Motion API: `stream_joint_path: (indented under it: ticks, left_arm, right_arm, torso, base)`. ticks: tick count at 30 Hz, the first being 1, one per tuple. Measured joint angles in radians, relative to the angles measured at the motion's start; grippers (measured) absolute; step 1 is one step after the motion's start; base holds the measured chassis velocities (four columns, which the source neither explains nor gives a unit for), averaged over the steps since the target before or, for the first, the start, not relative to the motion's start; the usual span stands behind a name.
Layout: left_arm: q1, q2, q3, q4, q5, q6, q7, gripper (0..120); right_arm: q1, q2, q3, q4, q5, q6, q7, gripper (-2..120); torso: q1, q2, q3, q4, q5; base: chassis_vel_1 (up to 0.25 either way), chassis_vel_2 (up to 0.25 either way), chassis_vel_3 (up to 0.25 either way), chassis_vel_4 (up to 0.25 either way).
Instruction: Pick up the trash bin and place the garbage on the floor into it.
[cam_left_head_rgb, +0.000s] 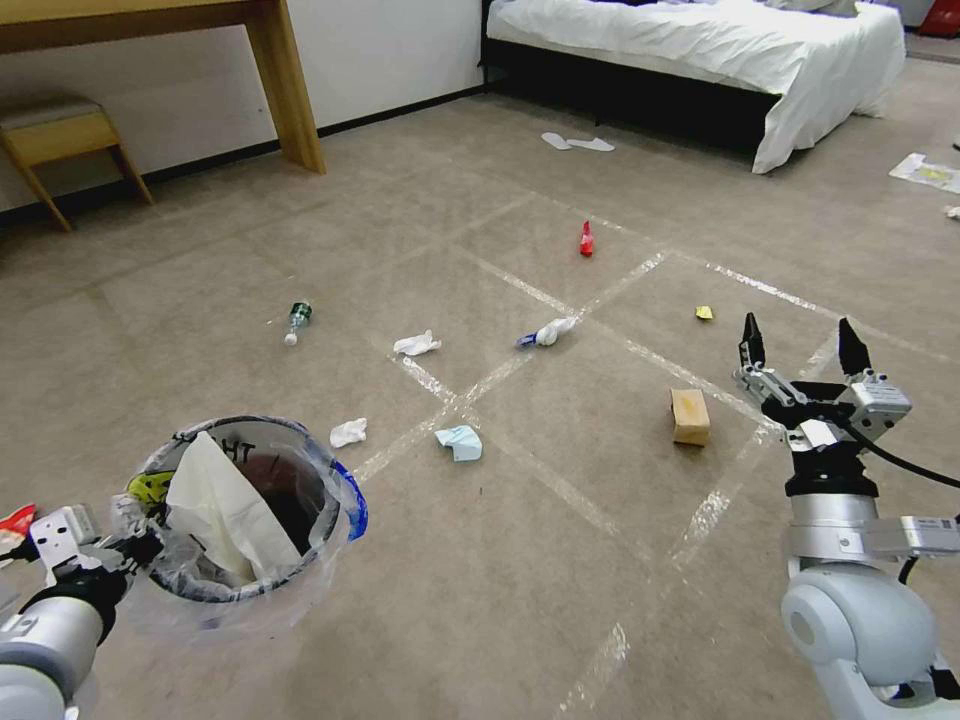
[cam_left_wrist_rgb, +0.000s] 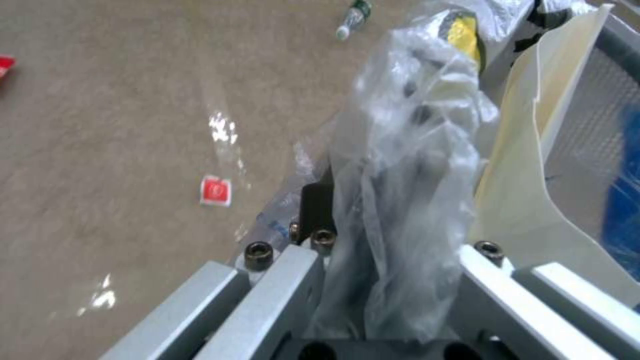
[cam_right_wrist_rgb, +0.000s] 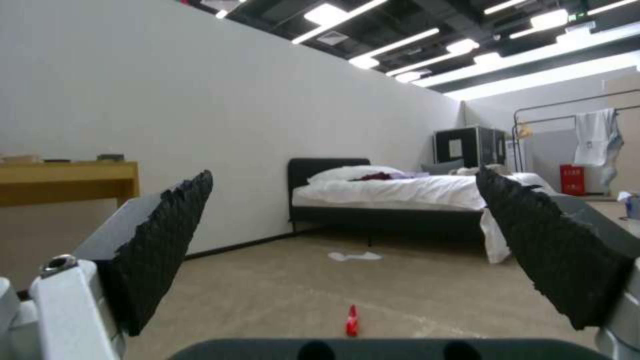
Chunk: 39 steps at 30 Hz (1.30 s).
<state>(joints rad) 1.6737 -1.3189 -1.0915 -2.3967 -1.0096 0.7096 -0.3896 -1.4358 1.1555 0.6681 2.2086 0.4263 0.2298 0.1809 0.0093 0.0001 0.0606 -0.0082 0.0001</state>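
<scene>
**Now the bin is held up, and the litter lies on the floor**

Nearest, at the lower left of the head view, the left hand (cam_left_head_rgb: 135, 550) is pinching the rim of the trash bin (cam_left_head_rgb: 250, 520) through its clear plastic bag (cam_left_wrist_rgb: 407, 200). The bin is held above the carpet, and a large pale sheet (cam_left_head_rgb: 225, 510) leans inside it. In the left wrist view a small red and white wrapper (cam_left_wrist_rgb: 216, 190) lies on the floor to the left of the bin.

At the right, the right hand (cam_left_head_rgb: 800, 350) is raised with its 2 fingers spread and nothing between them.

A little farther, a crumpled white tissue (cam_left_head_rgb: 348, 432) and a pale blue mask (cam_left_head_rgb: 460, 442) lie just past the bin, and a brown box (cam_left_head_rgb: 690, 416) lies near the right hand. Behind them are a 2nd tissue (cam_left_head_rgb: 417, 344), a plastic bottle (cam_left_head_rgb: 296, 322), a white and blue twist of paper (cam_left_head_rgb: 547, 332) and a yellow scrap (cam_left_head_rgb: 704, 313). Farther still is a small red bottle-like object. At the back are a bed (cam_left_head_rgb: 720, 50) and a wooden bench (cam_left_head_rgb: 270, 70).
</scene>
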Motion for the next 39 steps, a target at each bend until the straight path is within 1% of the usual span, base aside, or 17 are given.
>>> stream_joint_path:
  ticks: [4,14,15,16,17,18,21,22,31,34,35,37,38,39]
  left_arm:
    - [0.0,-0.001,-0.001,0.0,-0.001,0.0,-0.001,1]
    - [0.0,-0.005,0.0,0.0,-0.001,0.0,-0.001,1]
    - [0.0,-0.006,0.0,0.0,-0.001,0.0,-0.001,1]
    - [0.001,-0.007,0.0,-0.002,-0.001,0.0,-0.001,1]
    - [0.001,-0.007,0.0,-0.002,-0.001,0.0,-0.001,1]
    - [0.0,-0.007,0.0,-0.003,-0.001,0.0,-0.001,1]
    - [0.0,-0.008,0.0,-0.005,-0.001,0.0,-0.001,1]
    - [0.001,-0.008,-0.001,-0.005,-0.001,0.0,-0.001,1]
    - [0.005,-0.004,-0.006,-0.005,-0.001,0.0,-0.002,1]
    - [-0.003,-0.004,0.0,-0.005,-0.003,0.001,-0.003,1]
    - [-0.003,-0.004,0.0,-0.005,-0.003,0.001,-0.003,1]
    - [-0.008,-0.004,0.005,-0.005,-0.004,0.003,-0.003,1]
    - [-0.008,-0.004,0.005,-0.005,-0.004,0.003,-0.003,1]
    - [-0.009,-0.001,0.005,-0.002,-0.004,0.003,-0.003,1]
  right_arm:
    - [0.002,-0.001,-0.004,0.0,0.0,0.0,0.001,100]
    - [0.003,-0.006,-0.01,-0.003,0.004,0.004,0.002,100]
    - [0.005,-0.008,-0.012,-0.004,0.009,0.008,0.002,100]
    - [0.007,-0.01,-0.015,-0.004,0.015,0.016,-0.001,100]
    - [0.007,-0.01,-0.015,-0.004,0.015,0.016,-0.001,100]
    - [0.009,-0.012,-0.017,-0.006,0.017,0.025,-0.008,100]
    - [0.011,-0.014,-0.019,-0.008,0.017,0.032,-0.015,100]
    - [0.011,-0.015,-0.02,-0.008,0.018,0.033,-0.016,100]
    - [0.019,-0.022,-0.028,-0.023,0.032,0.039,-0.02,100]
    - [0.026,-0.054,-0.037,-0.013,0.05,0.004,-0.009,100]
    - [0.026,-0.054,-0.037,-0.013,0.05,0.004,-0.009,100]
    - [0.042,-0.079,-0.044,-0.009,0.068,-0.041,0.008,100]
    - [0.042,-0.079,-0.044,-0.009,0.068,-0.041,0.008,100]
    - [0.05,-0.092,-0.052,-0.009,0.076,-0.062,0.015,100]
  torso:
    - [0.0,0.0,0.0,0.0,-0.0004]
    - [0.0,0.0,0.0,0.0001,0.0]
    - [0.0,0.0,0.0,-0.0001,-0.0005]
    - [0.001,0.0,0.0,0.0,0.0005]
    - [0.001,0.0,0.0,0.0,0.0005]
    - [0.0,0.0,0.0,0.0,-0.0006]
    - [0.0,0.0,0.0,0.0001,0.0001]
    - [0.0,0.0,0.0,0.0,-0.0004]
    - [0.0,0.0,0.0,0.0,0.0]
    - [0.0,0.0,0.0,0.0,-0.0001]
    - [0.0,0.0,0.0,0.0,-0.0001]
    - [0.0,0.0,0.0,-0.0001,-0.0002]
    - [0.0,0.0,0.0,-0.0001,-0.0002]
    - [0.0,0.0,0.0,-0.0001,0.0]
  base:
    - [-0.209,0.228,0.215,-0.25]
    - [-0.248,0.241,0.239,-0.238]
    - [-0.221,0.199,0.188,-0.217]
    - [-0.192,0.15,0.14,-0.148]
    - [-0.192,0.15,0.14,-0.148]
    - [-0.117,0.15,0.074,-0.081]
    - [-0.015,0.047,0.05,-0.026]
    - [0.0,0.0,0.0,0.0]
    - [0.0,0.0,0.0,0.0]
    - [0.0,0.0,0.0,0.0]
    - [0.0,0.0,0.0,0.0]
    - [0.0,0.0,0.0,0.0]
    - [0.0,0.0,0.0,0.0]
    - [0.0,0.0,0.0,0.0]
